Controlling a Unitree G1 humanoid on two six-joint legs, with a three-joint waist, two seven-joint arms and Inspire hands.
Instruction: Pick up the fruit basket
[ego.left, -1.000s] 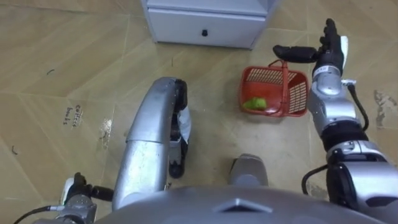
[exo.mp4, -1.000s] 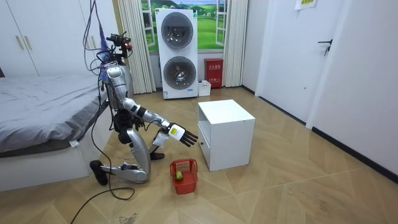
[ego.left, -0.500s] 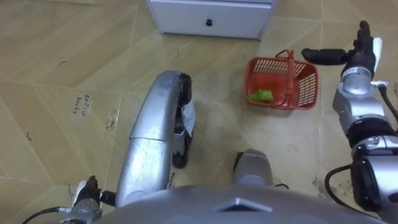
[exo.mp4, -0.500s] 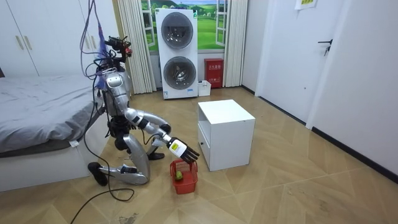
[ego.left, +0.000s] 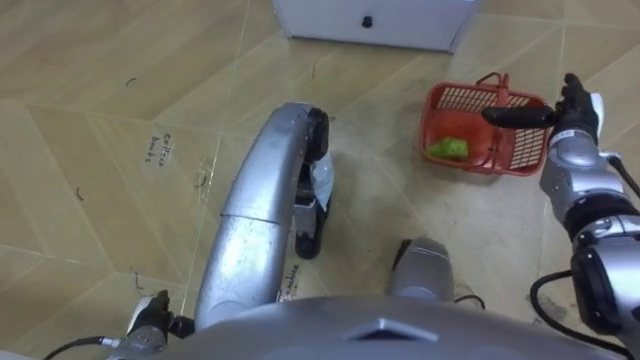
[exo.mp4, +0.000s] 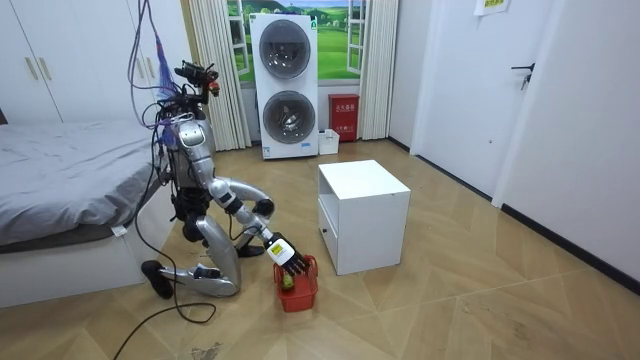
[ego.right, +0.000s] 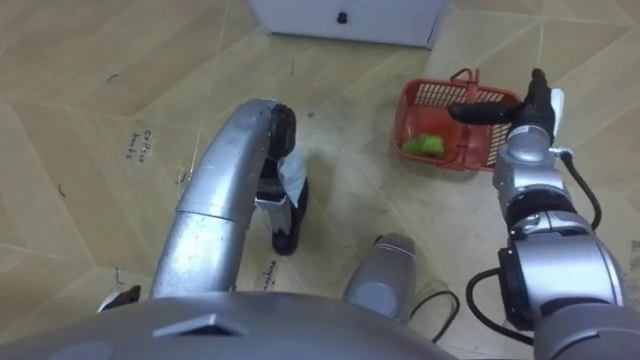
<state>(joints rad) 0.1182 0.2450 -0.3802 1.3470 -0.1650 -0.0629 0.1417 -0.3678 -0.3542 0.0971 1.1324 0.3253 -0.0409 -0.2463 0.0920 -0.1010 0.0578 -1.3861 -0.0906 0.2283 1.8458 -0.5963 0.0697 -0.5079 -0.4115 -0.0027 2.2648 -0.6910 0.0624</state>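
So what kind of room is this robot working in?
Probably a bedroom in a home or staged flat: a bed with grey bedding, a stacked washer and dryer, and a white drawer cabinet.

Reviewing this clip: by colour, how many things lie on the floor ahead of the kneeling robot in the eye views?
Red: 1, the basket
Green: 1, the fruit inside it
White: 1, the drawer cabinet
Total: 3

White cabinet (exo.mp4: 362, 200) on wood floor (exo.mp4: 450, 300) — stacked washing machines (exo.mp4: 285, 85) behind, bed (exo.mp4: 60, 185) well apart.
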